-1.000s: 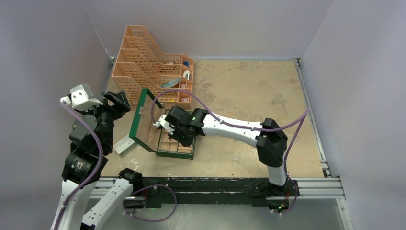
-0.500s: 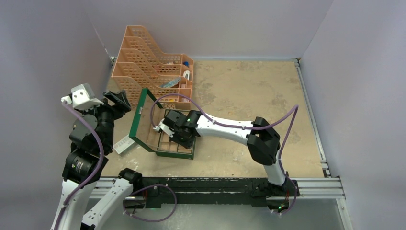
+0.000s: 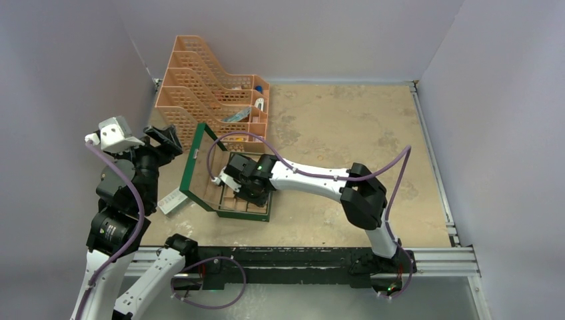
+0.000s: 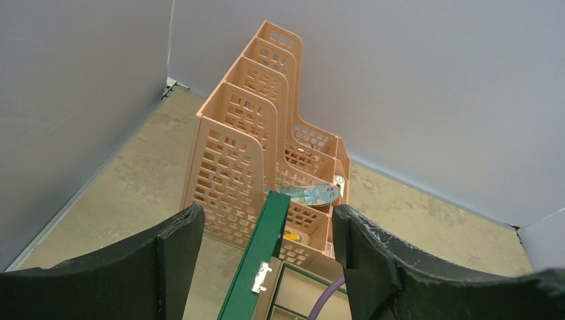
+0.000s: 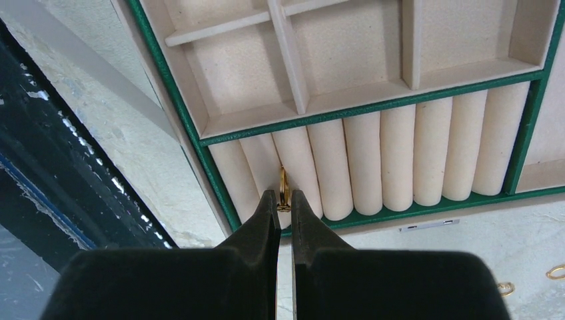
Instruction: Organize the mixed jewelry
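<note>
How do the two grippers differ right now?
The left gripper stands wide open and empty, raised beside the green box; the right gripper is pinched shut on a gold ring, low over the box's ring rolls. Both are black.

The thin gold ring [image 5: 283, 190] stands edge-on at the left end of the roll row in the dark green, beige-lined jewellery box [image 5: 373, 105]. Its lower part is hidden between the black right gripper's [image 5: 284, 199] fingertips. Beyond the box's rim by that row, a second gold ring [image 5: 556, 272] is cut by the picture's right edge. From overhead, the box's contents are too small to tell.
</note>
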Robot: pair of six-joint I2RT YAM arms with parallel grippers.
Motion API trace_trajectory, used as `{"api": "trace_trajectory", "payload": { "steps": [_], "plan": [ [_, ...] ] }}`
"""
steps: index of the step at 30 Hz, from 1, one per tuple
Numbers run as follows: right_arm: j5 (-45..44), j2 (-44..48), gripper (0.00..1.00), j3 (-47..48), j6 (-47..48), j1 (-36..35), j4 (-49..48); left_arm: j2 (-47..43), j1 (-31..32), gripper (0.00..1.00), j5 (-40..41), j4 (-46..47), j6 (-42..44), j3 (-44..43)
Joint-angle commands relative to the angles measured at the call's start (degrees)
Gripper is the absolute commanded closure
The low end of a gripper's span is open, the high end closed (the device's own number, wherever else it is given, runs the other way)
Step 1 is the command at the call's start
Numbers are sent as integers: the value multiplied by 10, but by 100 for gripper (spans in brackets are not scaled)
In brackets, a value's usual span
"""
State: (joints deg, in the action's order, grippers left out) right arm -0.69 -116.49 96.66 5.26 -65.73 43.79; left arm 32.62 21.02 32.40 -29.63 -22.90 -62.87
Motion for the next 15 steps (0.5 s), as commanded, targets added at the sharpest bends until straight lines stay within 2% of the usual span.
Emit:
{"api": "trace_trajectory", "payload": {
  "steps": [1,6,9,13,15],
  "plan": [
    [-1,-16,100,35,10,-4,13,2,-1,30,-7,28,13,5],
    [6,-37,100,53,7,-7,17,2,0,30,-8,28,15,4],
    [5,-40,96,55,1,-7,18,1,0,29,-8,28,16,5],
    [2,-29,73,52,-16,-7,12,3,1,29,-13,29,15,4],
    [6,-5,67,40,-44,-6,-1,5,1,29,-18,28,15,2]
  ]
}}
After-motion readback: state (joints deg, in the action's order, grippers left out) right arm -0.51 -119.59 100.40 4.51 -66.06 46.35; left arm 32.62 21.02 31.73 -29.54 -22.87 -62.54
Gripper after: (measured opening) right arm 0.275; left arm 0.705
